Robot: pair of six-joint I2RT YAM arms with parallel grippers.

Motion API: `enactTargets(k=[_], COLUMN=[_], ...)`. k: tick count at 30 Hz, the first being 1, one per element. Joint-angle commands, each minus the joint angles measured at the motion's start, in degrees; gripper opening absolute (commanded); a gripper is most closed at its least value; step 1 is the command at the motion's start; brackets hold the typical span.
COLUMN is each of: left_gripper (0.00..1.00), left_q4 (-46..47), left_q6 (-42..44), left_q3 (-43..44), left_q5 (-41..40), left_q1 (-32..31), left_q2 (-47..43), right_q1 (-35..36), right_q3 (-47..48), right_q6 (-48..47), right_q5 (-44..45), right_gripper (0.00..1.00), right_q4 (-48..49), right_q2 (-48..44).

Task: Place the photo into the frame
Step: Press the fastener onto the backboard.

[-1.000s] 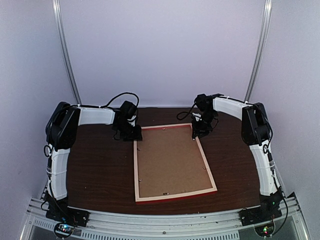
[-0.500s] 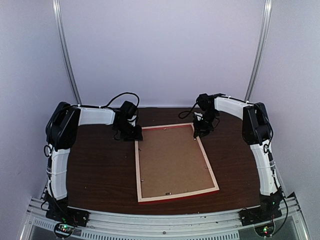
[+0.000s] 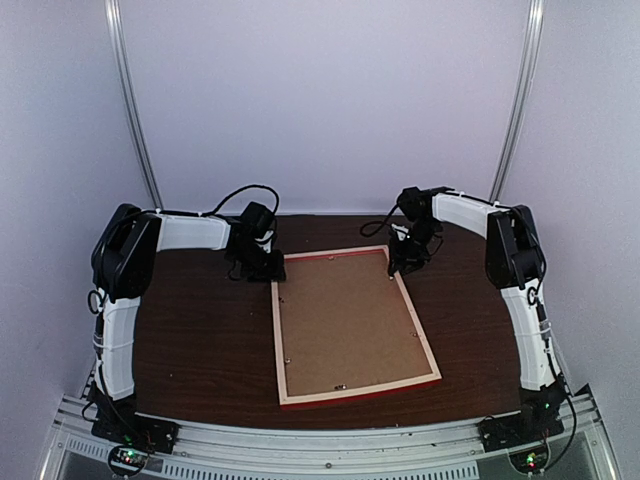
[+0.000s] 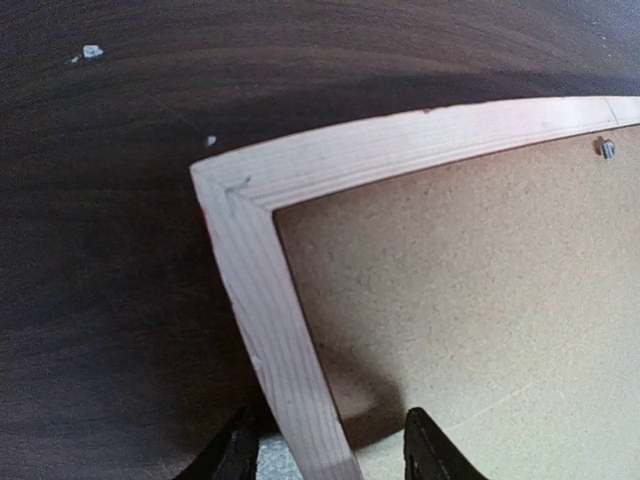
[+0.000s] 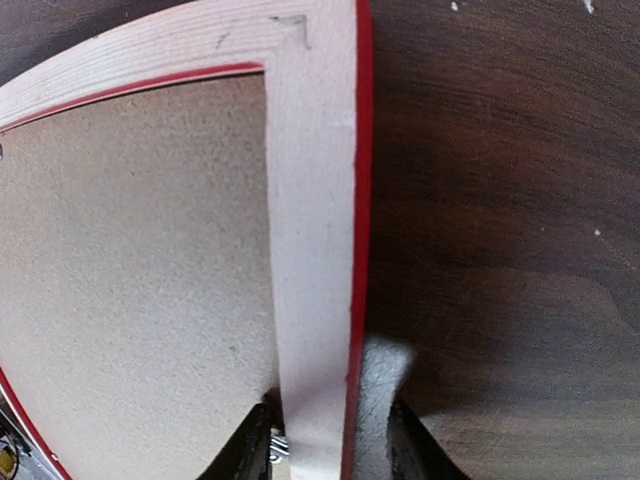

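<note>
The large rectangular picture frame of thin wooden strips (image 3: 360,388) lies flat on the dark brown wooden table (image 3: 200,340) between the two arms. Its pale bare back faces up and it sits slightly skewed. Its red outer edge shows along the near side. A plain brown backing board (image 3: 350,325) fills its opening, with a small metal tab (image 4: 605,148) near the far-left corner.

The left gripper (image 4: 325,452) is at that corner, jaws spread astride the left strip. One finger (image 4: 240,460) stands outside, just beside the wood. The other is over the board, apart from the strip.

The right gripper (image 5: 330,450) is at the far-right corner, jaws likewise spread astride the right strip. Its inner finger (image 5: 255,450) stands against the pale wood, and its outer one stands apart from the red edge.
</note>
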Motion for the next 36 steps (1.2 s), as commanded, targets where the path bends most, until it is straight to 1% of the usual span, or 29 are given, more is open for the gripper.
enactTargets(k=[1, 8, 12, 20, 27, 36], left_gripper=[0.51, 0.55, 0.56, 0.57, 0.51, 0.44], left_q4=[0.77, 0.81, 0.78, 0.88, 1.51, 1.56], left_q6=[0.32, 0.10, 0.04, 0.22, 0.29, 0.36], left_q3=[-0.15, 0.15, 0.16, -0.09, -0.04, 0.79], left_q5=[1.42, 1.87, 2.04, 2.40, 2.86, 3.36], left_q1=[-0.44, -0.43, -0.44, -0.44, -0.44, -0.44], left_q2=[1.33, 1.30, 1.16, 1.02, 1.36, 2.43], right_q1=[-0.68, -1.07, -1.22, -1.02, -0.85, 1.16], right_q3=[-0.04, -3.09, -6.22, -13.51, -16.06, -11.93], right_q6=[-0.65, 0.34, 0.95, 0.52, 0.34, -0.27], right_q5=[0.54, -1.99, -3.40, 0.32, 1.37, 9.72], right_gripper=[0.43, 0.50, 0.51, 0.50, 0.50, 0.48], right_q4=[-0.86, 2.27, 4.55, 6.91, 7.86, 5.76], right_q2=[1.96, -1.75, -4.20, -9.04, -9.99, -7.68])
